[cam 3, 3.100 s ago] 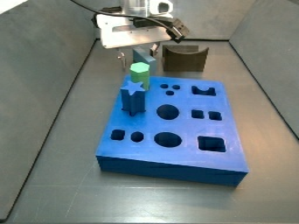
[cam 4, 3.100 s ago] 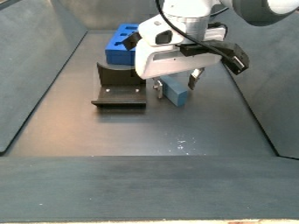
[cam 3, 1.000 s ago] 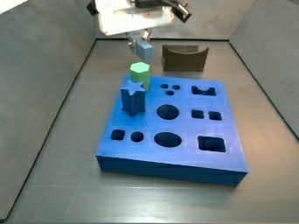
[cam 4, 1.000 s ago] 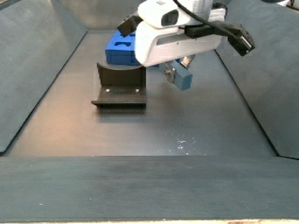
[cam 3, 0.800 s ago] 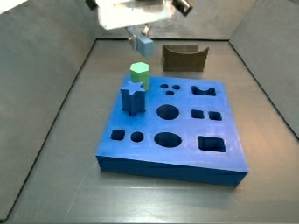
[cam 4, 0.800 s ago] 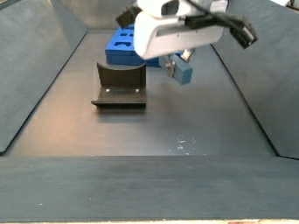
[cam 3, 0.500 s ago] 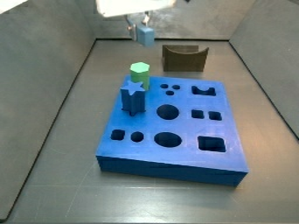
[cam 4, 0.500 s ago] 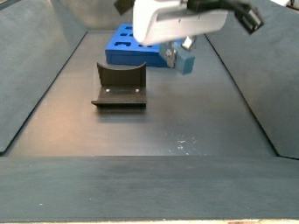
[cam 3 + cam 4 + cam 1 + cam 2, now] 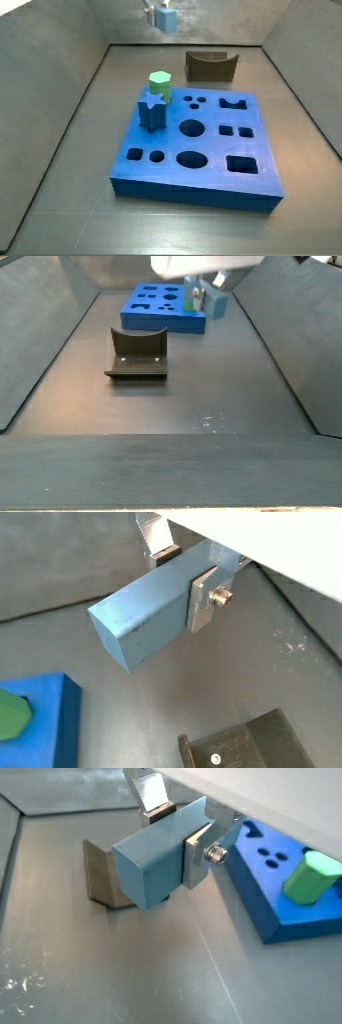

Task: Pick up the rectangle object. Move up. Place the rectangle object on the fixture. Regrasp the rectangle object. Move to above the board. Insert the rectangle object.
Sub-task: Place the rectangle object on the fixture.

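Wrist views showed the gripper [image 9: 182, 574] high above the floor, silver fingers [image 9: 202, 597] pinching the pale grey-blue rectangular block [image 9: 144, 613]; one side view cropped the fingers.

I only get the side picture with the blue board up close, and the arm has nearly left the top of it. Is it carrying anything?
Observer: Yes. In both wrist views the gripper has its fingers clamped on the rectangle object, held in the air.
Operator: Is that brown holder empty?
Observer: In a side view the fixture has nothing in its dip.
Operator: And the green thing, is it loose?
Observer: In a wrist view the green peg stands upright in the board.
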### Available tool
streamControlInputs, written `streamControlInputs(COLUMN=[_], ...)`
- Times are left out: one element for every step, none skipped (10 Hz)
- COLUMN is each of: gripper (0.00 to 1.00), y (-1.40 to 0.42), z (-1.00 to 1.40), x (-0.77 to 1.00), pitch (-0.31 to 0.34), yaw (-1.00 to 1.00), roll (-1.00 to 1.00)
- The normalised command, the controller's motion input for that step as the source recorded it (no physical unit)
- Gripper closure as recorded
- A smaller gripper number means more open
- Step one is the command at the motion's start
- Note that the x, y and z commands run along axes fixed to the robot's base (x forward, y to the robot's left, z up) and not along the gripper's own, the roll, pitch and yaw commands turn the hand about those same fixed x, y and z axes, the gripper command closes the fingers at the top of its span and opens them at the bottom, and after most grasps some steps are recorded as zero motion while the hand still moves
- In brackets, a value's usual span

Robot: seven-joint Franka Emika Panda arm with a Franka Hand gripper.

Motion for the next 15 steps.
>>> streamControlInputs(gripper=[1.00, 1.00, 1.00, 1.00, 1.00, 1.00, 1.00, 1.00, 1.00, 1.00, 1.00, 1.00, 1.00, 1.00, 1.00], y=[0.00, 0.00, 0.00, -0.24, -0.24, -0.21, -0.19, -0.18, -0.17, -0.15, -0.14, -0.12, -0.11, -0.10, -0.09], z=[0.54, 0.35, 0.26, 0.06, 0.03, 0.02, 0.03, 0.02, 0.02, 0.02, 0.02, 0.02, 0.02, 0.01, 0.01], x=[-0.01, -0.01, 0.00, 1.00, 1.00, 1.00, 1.00, 1.00, 1.00, 1.00, 1.00, 1.00, 1.00, 1.00, 1.00], pitch=[0.137, 0.164, 0.170, 0.127, 0.125, 0.151, 0.176, 0.236, 0.305, 0.445, 0.449, 0.410, 0.369, 0.319, 0.298], yaw=[0.04, 0.04, 0.05, -1.00, -1.00, -1.00, -1.00, -1.00, -1.00, -0.71, -0.55, -0.31, -0.18, -0.08, -0.04], roll=[0.23, 0.24, 0.24, 0.37, 0.36, 0.37, 0.38, 0.43, 0.49, 0.57, 0.51, 0.36, 0.26, 0.18, 0.15])
